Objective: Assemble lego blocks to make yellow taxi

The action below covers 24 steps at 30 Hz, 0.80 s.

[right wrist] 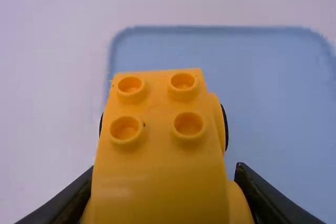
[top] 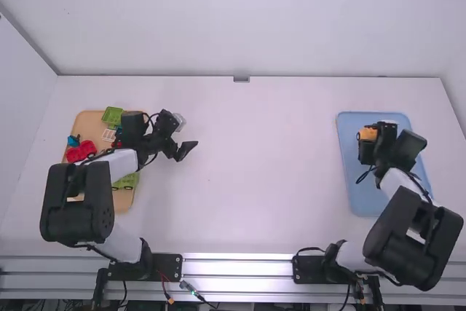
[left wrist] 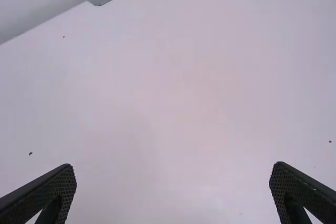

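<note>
My right gripper [top: 373, 142] is at the upper left part of the blue tray [top: 354, 187], shut on a yellow-orange taxi body [top: 368, 134]. Between the fingertips of my right gripper [right wrist: 164, 174], the taxi body [right wrist: 157, 129] shows several round studs on top and dark wheels at its sides. It is held clear of the tray [right wrist: 262, 87]. My left gripper [top: 187, 135] stands open over the table, just right of the tan tray [top: 89, 123]. Nothing is between the fingertips of the left gripper [left wrist: 172, 174], with white table beyond them.
On the tan tray lie a green block piece [top: 112, 115], a red toy vehicle [top: 81, 151], a blue piece [top: 73, 140] and a light green vehicle [top: 126, 182], partly covered by the left arm. A small grey bracket [top: 241, 79] sits at the table's far edge.
</note>
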### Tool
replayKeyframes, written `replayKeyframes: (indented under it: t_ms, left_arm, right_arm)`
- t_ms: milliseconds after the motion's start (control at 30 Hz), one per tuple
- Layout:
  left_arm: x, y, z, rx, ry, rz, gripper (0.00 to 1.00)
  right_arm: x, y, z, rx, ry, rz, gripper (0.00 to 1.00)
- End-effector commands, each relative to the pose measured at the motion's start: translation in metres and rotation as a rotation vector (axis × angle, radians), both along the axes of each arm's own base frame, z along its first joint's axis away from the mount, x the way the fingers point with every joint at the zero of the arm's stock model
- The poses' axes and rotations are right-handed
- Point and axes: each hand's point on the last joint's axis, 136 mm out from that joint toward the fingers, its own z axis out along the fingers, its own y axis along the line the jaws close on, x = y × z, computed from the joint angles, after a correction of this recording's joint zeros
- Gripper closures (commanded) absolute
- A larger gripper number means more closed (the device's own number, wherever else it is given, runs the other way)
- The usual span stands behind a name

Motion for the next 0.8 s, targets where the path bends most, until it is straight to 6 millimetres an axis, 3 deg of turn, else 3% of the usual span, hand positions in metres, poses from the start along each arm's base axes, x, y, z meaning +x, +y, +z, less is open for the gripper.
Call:
replayKeyframes:
  t_ms: [0, 133, 200, 233, 333, 433, 633, 767]
  left_arm:
    - [-0.004, -0.004, 0.000, -0.010, 0.006, -0.010, 0.01]
    - [-0.005, -0.006, 0.000, -0.012, 0.008, -0.015, 0.01]
    - [-0.005, -0.006, -0.001, -0.011, 0.010, -0.014, 0.01]
    - [-0.005, -0.006, -0.002, -0.011, 0.015, -0.013, 0.01]
    - [-0.006, -0.006, -0.002, -0.014, 0.022, -0.012, 0.01]
    - [-0.007, -0.006, -0.003, -0.015, 0.029, -0.012, 0.01]
    - [0.004, 0.006, -0.004, -0.058, 0.091, 0.131, 0.01]
    - [0.014, 0.017, -0.006, -0.048, 0.125, 0.255, 0.01]
  right_arm:
    - [-0.004, -0.012, -0.026, 0.050, 0.049, -0.067, 0.50]
    - [-0.002, -0.014, -0.058, 0.072, 0.089, -0.070, 0.45]
    - [-0.003, -0.014, -0.063, 0.087, 0.097, -0.080, 0.42]
    - [-0.003, -0.015, -0.065, 0.098, 0.098, -0.091, 0.31]
    - [0.000, -0.018, -0.062, 0.089, 0.092, -0.089, 0.12]
    - [0.001, -0.020, -0.059, 0.073, 0.093, -0.104, 0.01]
    - [-0.005, -0.025, -0.051, 0.053, 0.166, -0.148, 0.01]
    - [-0.001, -0.029, -0.023, 0.005, 0.184, -0.217, 0.01]
